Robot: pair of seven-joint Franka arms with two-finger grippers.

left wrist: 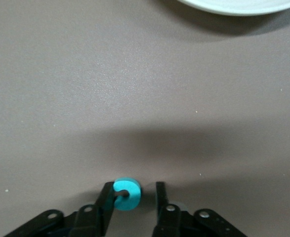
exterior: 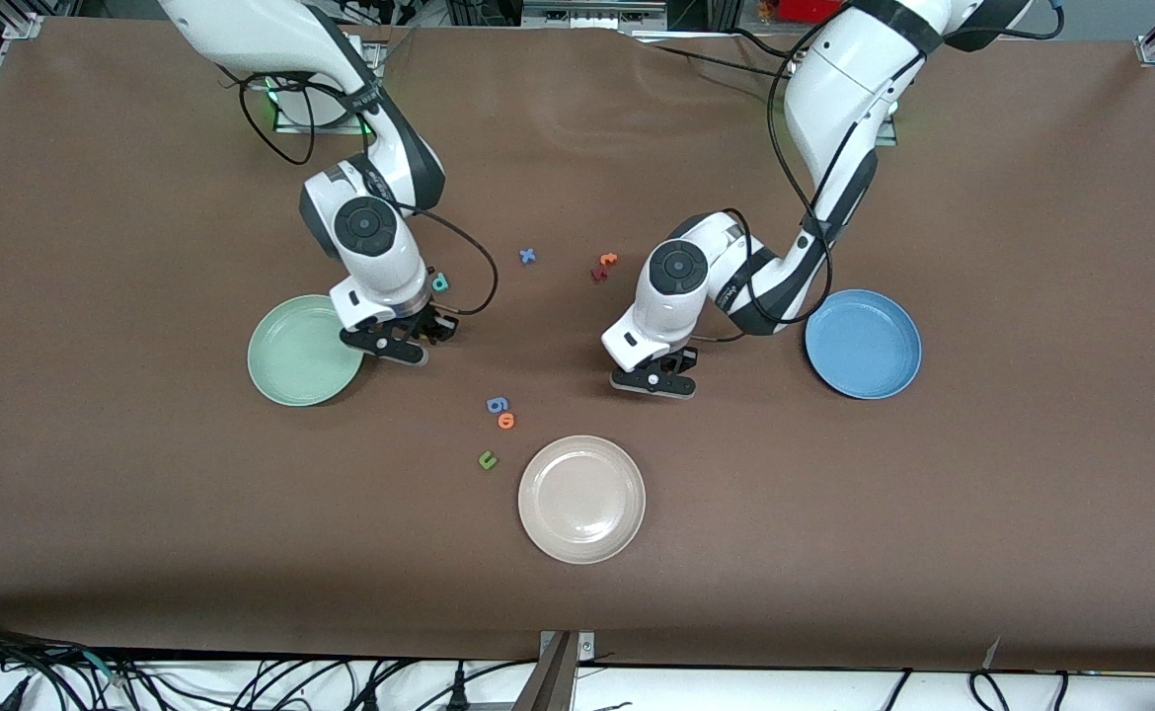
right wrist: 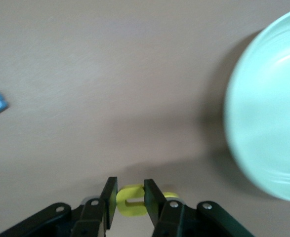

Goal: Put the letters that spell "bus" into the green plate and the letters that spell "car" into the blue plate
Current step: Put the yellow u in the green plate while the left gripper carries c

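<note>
My left gripper [exterior: 653,383] [left wrist: 134,186] is down at the table between the beige and blue plates. Its jaws stand around a teal "c" [left wrist: 127,195]: one finger touches it and a small gap shows at the other. The blue plate [exterior: 864,344] lies toward the left arm's end. My right gripper [exterior: 402,348] [right wrist: 130,181] is beside the green plate [exterior: 304,352] [right wrist: 270,118], shut on a yellow letter [right wrist: 130,202] that its fingers partly hide. Another teal letter [exterior: 440,283] lies by the right arm's wrist. Both plates hold nothing.
A beige plate [exterior: 581,499] [left wrist: 233,5] lies nearest the front camera. A blue "g" [exterior: 497,404], an orange letter [exterior: 506,421] and an olive "u" [exterior: 487,459] lie beside it. A blue "x" [exterior: 528,256], an orange "t" [exterior: 608,260] and a dark red letter [exterior: 597,274] lie mid-table.
</note>
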